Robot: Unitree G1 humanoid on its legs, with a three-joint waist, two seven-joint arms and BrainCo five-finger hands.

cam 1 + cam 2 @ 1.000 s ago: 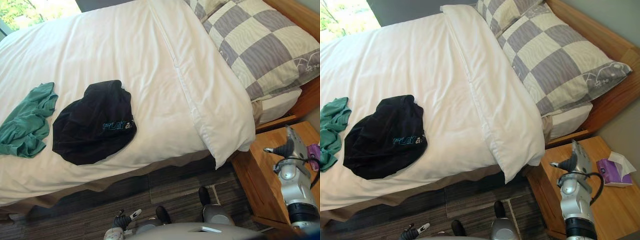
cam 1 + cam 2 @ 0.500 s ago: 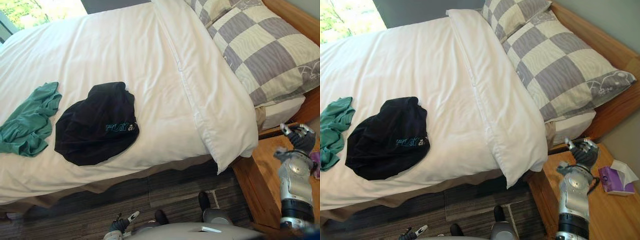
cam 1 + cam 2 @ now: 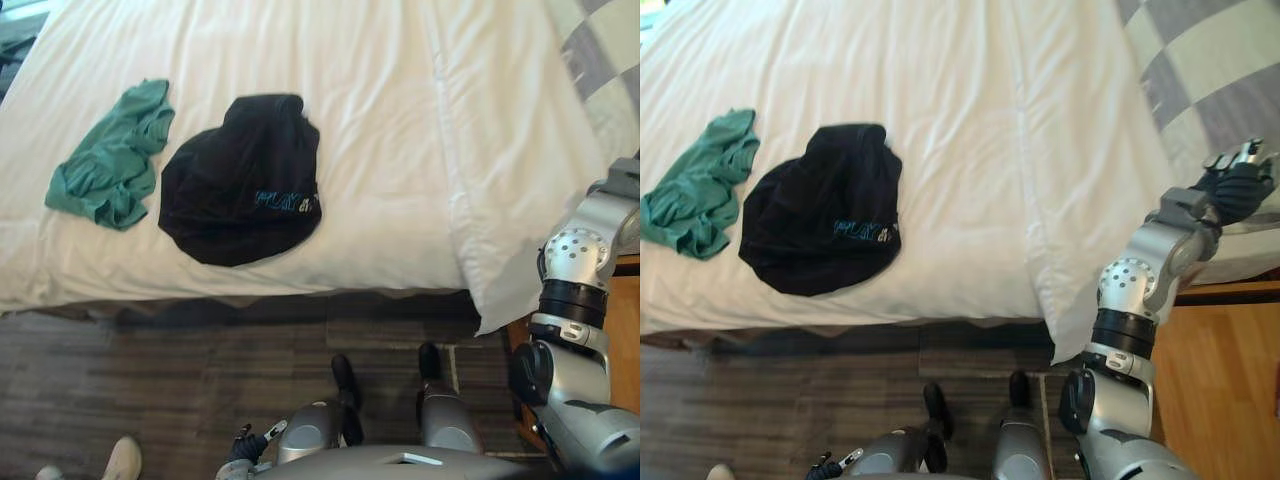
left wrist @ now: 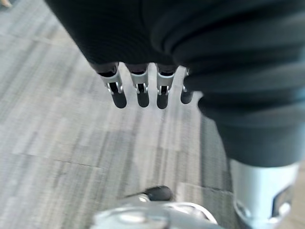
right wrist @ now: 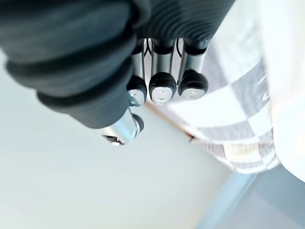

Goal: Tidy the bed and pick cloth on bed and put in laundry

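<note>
A: As the left eye view has it, black cloth (image 3: 240,180) lies left of centre on the white bed (image 3: 400,100), with green cloth (image 3: 108,155) just beside it toward the upper left — no hand on either.
B: Right eye view?
A: Right hand (image 3: 1235,185) at the right edge, raised by the checked pillow (image 3: 1200,70), well apart from both cloths.
B: Left wrist view?
A: Left hand (image 4: 138,93) over grey floor (image 4: 57,119), fingers straight and loose, holding nothing.
B: Right wrist view?
A: Fingers (image 5: 162,88) curled in, tips toward the camera, nothing inside — pillow past them.
</note>
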